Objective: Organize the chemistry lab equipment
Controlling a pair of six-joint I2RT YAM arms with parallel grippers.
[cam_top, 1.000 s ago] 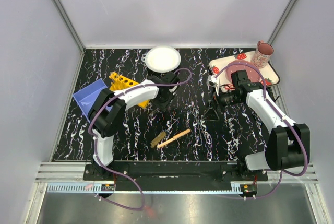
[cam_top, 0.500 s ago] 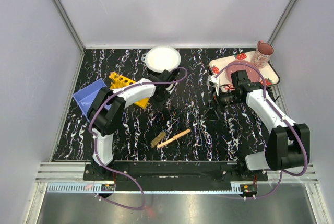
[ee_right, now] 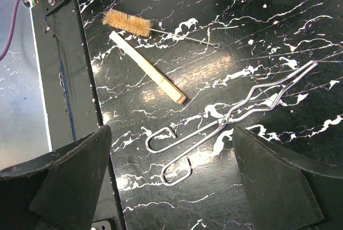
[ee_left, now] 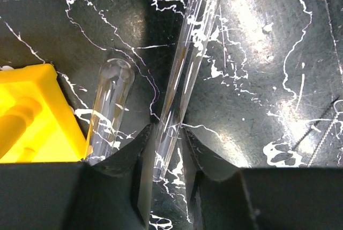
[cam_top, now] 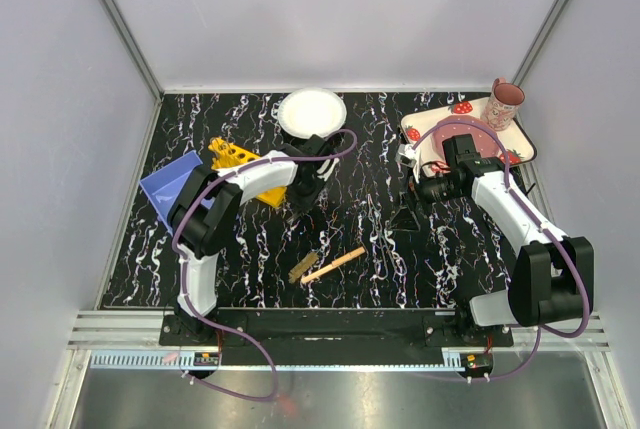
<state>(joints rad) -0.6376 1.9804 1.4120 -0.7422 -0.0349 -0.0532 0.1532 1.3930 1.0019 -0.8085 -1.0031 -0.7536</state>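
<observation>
My left gripper [ee_left: 164, 145] is narrow, tips on either side of the near end of the long tube [ee_left: 186, 69]; the tube lies flat and runs away from me, and I cannot tell if I'm pinching it. The short tube [ee_left: 110, 106] is just left of my left fingertip, also flat, touching or almost touching the yellow rack [ee_left: 32, 117] further left. My right gripper [ee_right: 171, 187] is spread wide and holds nothing. It hovers over the wire tongs [ee_right: 231, 116], which lie flat between and just ahead of my fingers. The stick [ee_right: 147, 74] is beyond them to the left, and the brush [ee_right: 127, 23] is past the stick.
</observation>
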